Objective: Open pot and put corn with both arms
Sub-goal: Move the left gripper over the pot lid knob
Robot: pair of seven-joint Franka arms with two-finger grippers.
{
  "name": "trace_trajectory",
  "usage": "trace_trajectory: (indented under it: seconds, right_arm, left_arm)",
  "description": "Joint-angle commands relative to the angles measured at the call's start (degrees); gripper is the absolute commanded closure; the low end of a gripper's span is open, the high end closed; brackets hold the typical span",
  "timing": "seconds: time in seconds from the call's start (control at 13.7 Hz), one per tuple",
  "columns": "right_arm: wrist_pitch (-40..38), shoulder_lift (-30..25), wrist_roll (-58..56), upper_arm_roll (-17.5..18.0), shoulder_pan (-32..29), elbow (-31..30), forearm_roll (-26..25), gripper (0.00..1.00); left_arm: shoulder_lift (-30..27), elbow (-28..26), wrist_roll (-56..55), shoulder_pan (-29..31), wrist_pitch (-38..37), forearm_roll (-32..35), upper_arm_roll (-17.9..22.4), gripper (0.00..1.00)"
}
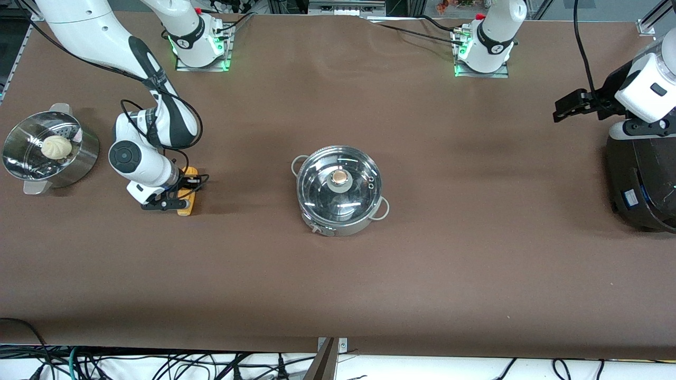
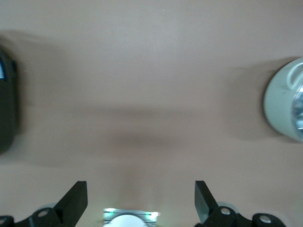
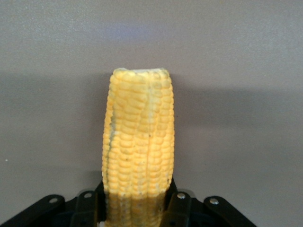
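Note:
The steel pot [image 1: 339,211] stands mid-table with its glass lid [image 1: 338,192] on, tan knob [image 1: 339,178] in the middle. The yellow corn [image 1: 187,203] lies on the table toward the right arm's end. My right gripper [image 1: 177,198] is down at it, and in the right wrist view its fingers [image 3: 182,204] press both sides of the corn [image 3: 138,142]. My left gripper [image 1: 567,108] moves in the air beside the black cooker, open and holding nothing [image 2: 140,201]. The pot's edge [image 2: 279,101] shows in the left wrist view.
A steel steamer bowl [image 1: 79,163] holding a white bun [image 1: 56,146] sits at the right arm's end of the table. A large black cooker [image 1: 644,184] stands at the left arm's end. Both arm bases [image 1: 200,50] [image 1: 481,55] stand along the table's back edge.

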Motion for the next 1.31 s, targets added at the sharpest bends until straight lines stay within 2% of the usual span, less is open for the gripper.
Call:
trace_trajectory:
  seconds: [0.0,0.15,0.29,0.44,0.58,0.73,0.88,1.24]
  right_arm:
    - [0.12,-0.45,-0.26,0.06,0.11,0.13,-1.01,1.0]
    - [0.12,-0.45,-0.26,0.06,0.11,0.13,-1.01,1.0]
    - [0.12,-0.45,-0.26,0.06,0.11,0.13,-1.01,1.0]
    - [0.12,-0.45,-0.26,0.06,0.11,0.13,-1.01,1.0]
    - [0.12,-0.36,-0.26,0.06,0.11,0.13,-1.01,1.0]
    - [0.12,-0.36,-0.17,0.06,0.11,0.13,-1.01,1.0]
    - [0.12,-0.27,-0.17,0.06,0.11,0.13,-1.01,1.0]
    - [0.12,-0.36,-0.17,0.06,0.11,0.13,-1.01,1.0]
  left_arm:
    - [2.06,0.95,-4.54,-2.18,0.84,-1.93,-0.81,0.0]
    - [3.81,1.56,-7.0,-4.03,1.02,-2.11,-0.9,0.0]
    - [5.31,2.35,-10.07,-5.53,4.42,-2.02,-1.34,0.0]
    - [7.06,2.44,-15.51,-10.26,6.29,-2.02,-1.43,0.0]
    - [9.78,2.79,-20.61,-13.08,7.16,-2.19,-3.96,0.0]
    - [11.63,2.79,-27.28,-14.49,13.11,-2.37,-6.87,0.0]
    - [14.62,3.49,-34.49,-18.43,18.22,-3.59,-7.06,0.0]
    - [26.48,11.48,-47.51,-26.61,25.43,-3.51,-7.06,0.0]
